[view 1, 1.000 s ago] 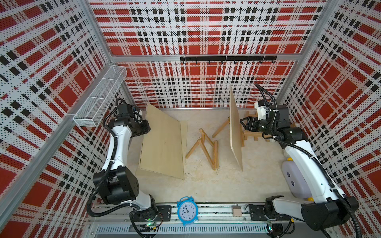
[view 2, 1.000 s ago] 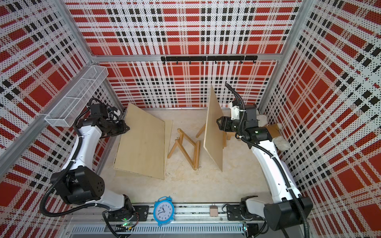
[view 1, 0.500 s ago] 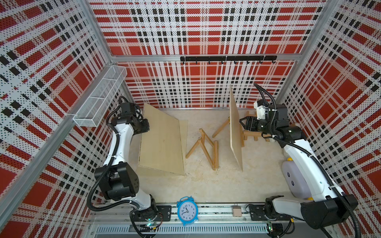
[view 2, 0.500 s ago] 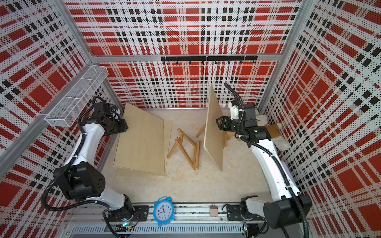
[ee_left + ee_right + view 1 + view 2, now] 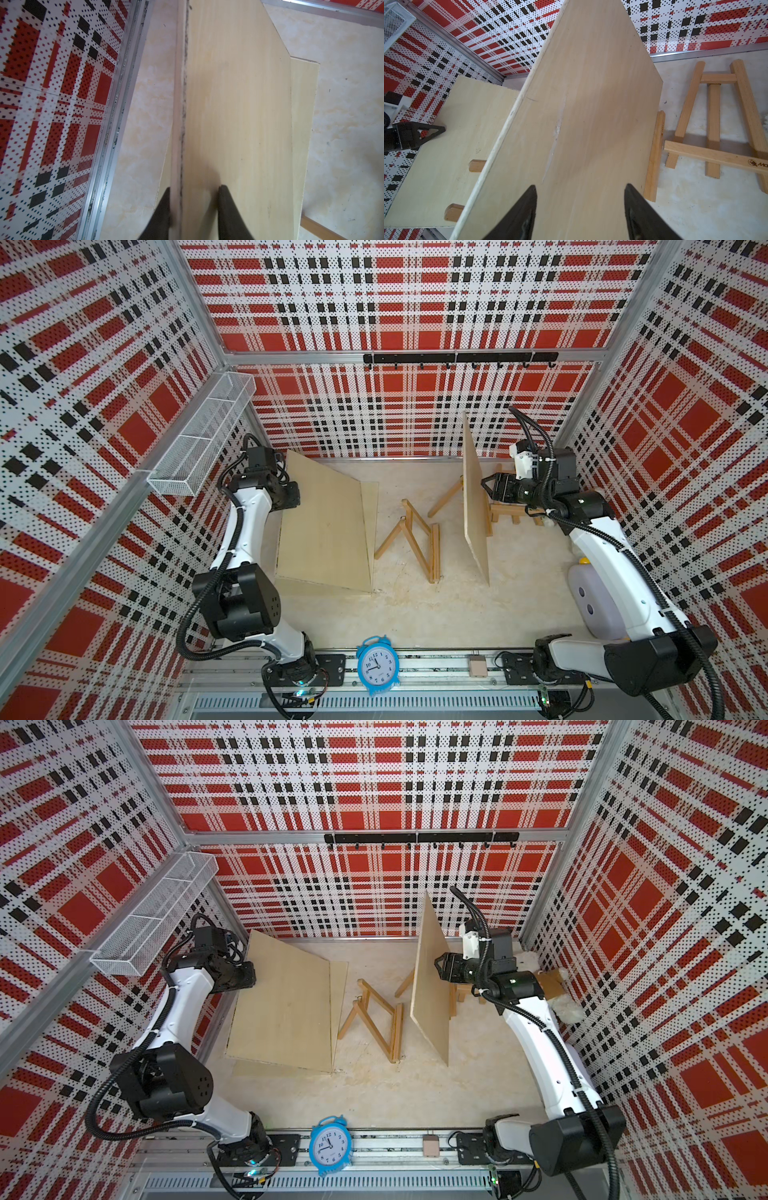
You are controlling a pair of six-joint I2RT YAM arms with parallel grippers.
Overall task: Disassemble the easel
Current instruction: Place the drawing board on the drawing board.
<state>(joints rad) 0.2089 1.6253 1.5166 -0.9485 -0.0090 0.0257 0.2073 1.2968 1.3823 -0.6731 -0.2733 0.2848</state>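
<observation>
My left tool (image 5: pixel 195 187) is open, its jaws slack around the raised edge of the tilted plywood board (image 5: pixel 328 526) at the left of the tabletop (image 5: pixel 415 614). My right tool (image 5: pixel 581 185), jaws spread and empty, faces the upright board (image 5: pixel 473 497) propped on the small wooden easel (image 5: pixel 714 116). I judge that board should come off next, which means reaching an edge, gripping it and lifting clear.

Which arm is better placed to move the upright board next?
Right, probably. The right gripper, open, faces the upright board from close by, beside the easel frame. The left gripper straddles the edge of the tilted board on the opposite side.
</observation>
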